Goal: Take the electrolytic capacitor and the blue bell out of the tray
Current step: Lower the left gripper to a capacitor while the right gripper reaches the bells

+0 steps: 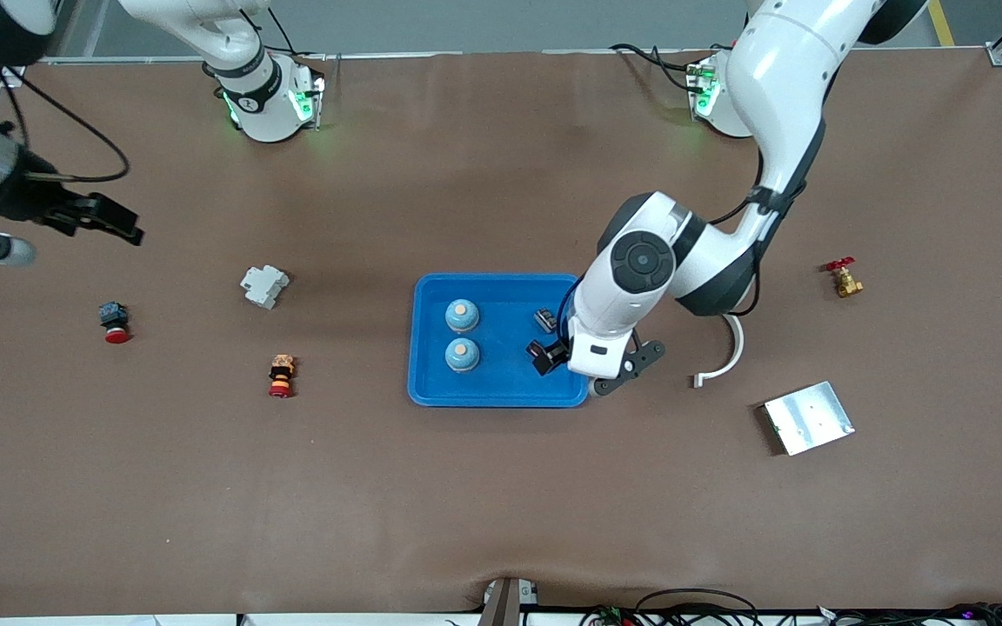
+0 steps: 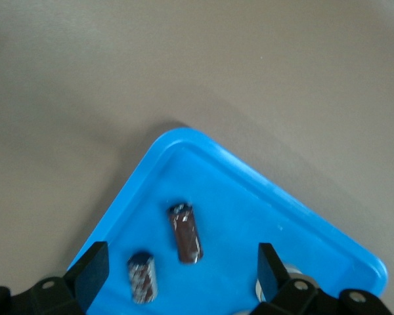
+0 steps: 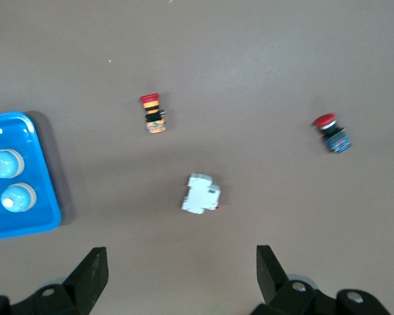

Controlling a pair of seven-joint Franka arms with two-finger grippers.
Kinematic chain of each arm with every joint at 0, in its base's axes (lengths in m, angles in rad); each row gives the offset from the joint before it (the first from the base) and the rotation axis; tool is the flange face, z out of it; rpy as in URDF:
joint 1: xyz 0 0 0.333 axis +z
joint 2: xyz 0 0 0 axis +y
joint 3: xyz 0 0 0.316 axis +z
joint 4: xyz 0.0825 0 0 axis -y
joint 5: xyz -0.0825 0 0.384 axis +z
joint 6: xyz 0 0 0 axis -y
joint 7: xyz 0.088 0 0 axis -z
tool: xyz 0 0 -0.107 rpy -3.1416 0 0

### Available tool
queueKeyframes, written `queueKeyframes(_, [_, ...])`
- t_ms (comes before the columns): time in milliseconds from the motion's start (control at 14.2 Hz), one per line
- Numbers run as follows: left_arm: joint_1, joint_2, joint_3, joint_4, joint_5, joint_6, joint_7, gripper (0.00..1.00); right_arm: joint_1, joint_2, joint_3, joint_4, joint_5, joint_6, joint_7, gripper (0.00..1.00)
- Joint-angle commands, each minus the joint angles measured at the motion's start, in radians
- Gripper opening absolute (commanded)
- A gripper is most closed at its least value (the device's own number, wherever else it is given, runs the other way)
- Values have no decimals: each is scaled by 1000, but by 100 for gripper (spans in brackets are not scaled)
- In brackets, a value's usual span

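From the front camera, my left gripper (image 1: pixel 582 363) hung over the shallow blue plastic tray (image 1: pixel 431 391) at its edge toward the left arm's end of the table, fingers spread apart and holding nothing. In the tray stood two pale blue dome-shaped bells (image 1: pixel 462 316), one nearer the camera than the other, and a small dark cylindrical capacitor (image 1: pixel 544 319) lay between them and my left gripper. My right gripper (image 1: pixel 110 219) hovered over bare brown table at the right arm's end, fingers apart and empty. Scattered on the table were a white plastic circuit breaker (image 1: pixel 264 285), a red-capped black push button (image 1: pixel 114 321), an orange-and-black stacked button switch (image 1: pixel 281 375), a curved white plastic bracket (image 1: pixel 724 355), a flat square metal plate (image 1: pixel 808 417) and a brass valve with a red handle (image 1: pixel 842 278).

In the left wrist view, my fingers (image 2: pixel 92 275) stood wide over a corner of the tray, and two dark capacitors lay on its blue floor (one (image 2: pixel 186 232) just beside the other (image 2: pixel 142 277), not touching).

In the right wrist view, my fingertips (image 3: pixel 92 274) were parted above the table, with the breaker, both buttons and the tray's end with the two bells below.
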Motion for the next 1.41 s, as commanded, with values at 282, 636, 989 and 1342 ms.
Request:
queueKeyframes(282, [-39, 105, 31, 67, 40, 109, -93, 100, 232, -47, -6, -247, 22, 262, 410, 100])
queueKeyframes(636, [-110, 144, 87, 69, 40, 181, -231, 100, 375, 63, -6, -285, 22, 428, 608, 100])
queueKeyframes(989, [-125, 159, 88, 55, 63, 166, -228, 100, 505, 252, -8, -275, 20, 659, 820, 100])
queueKeyframes(1342, [-127, 158, 88, 44, 79, 58, -228, 100, 561, 459, -8, -154, 20, 703, 901, 100])
